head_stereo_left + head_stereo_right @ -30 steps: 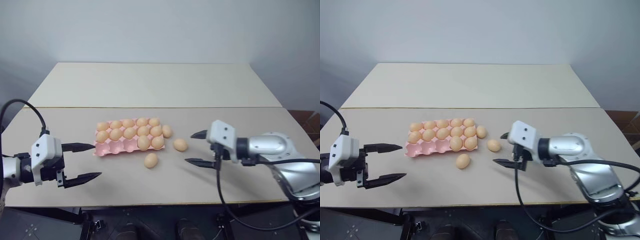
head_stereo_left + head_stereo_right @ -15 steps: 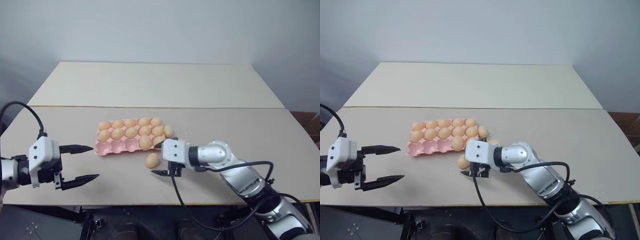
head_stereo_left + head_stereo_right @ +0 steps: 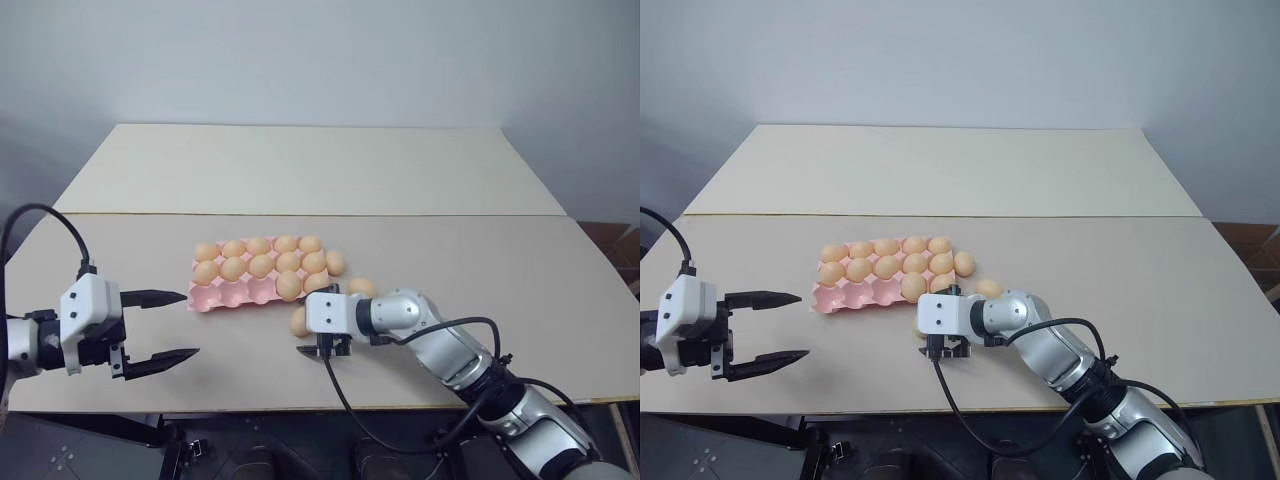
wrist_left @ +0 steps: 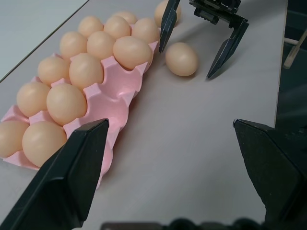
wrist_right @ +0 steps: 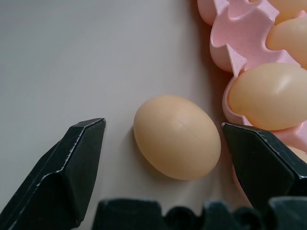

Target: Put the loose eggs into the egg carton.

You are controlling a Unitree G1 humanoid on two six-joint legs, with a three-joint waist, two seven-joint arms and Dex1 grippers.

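Note:
The pale-pink egg carton [image 3: 213,297] lies mid-table with eggs in most cups; its front-left cups are bare. One loose egg [image 5: 176,136] rests on the table against the carton's front right corner. My right gripper [image 4: 185,63] is open and straddles this egg, one finger on each side, neither pad touching it. A second loose egg [image 3: 361,288] lies just right of it, and a third [image 3: 335,262] sits against the carton's right edge. My left gripper [image 3: 190,323] hovers open and empty, left of the carton.
The beige table [image 3: 150,250] ends close to both arms at its front edge [image 3: 250,408]. A second table [image 3: 300,170] adjoins it behind a seam. A black cable [image 3: 345,410] hangs from my right wrist below the table edge.
My right gripper has swung left and down, from right of the loose eggs to around the egg at the carton's front corner. The left gripper has stayed put.

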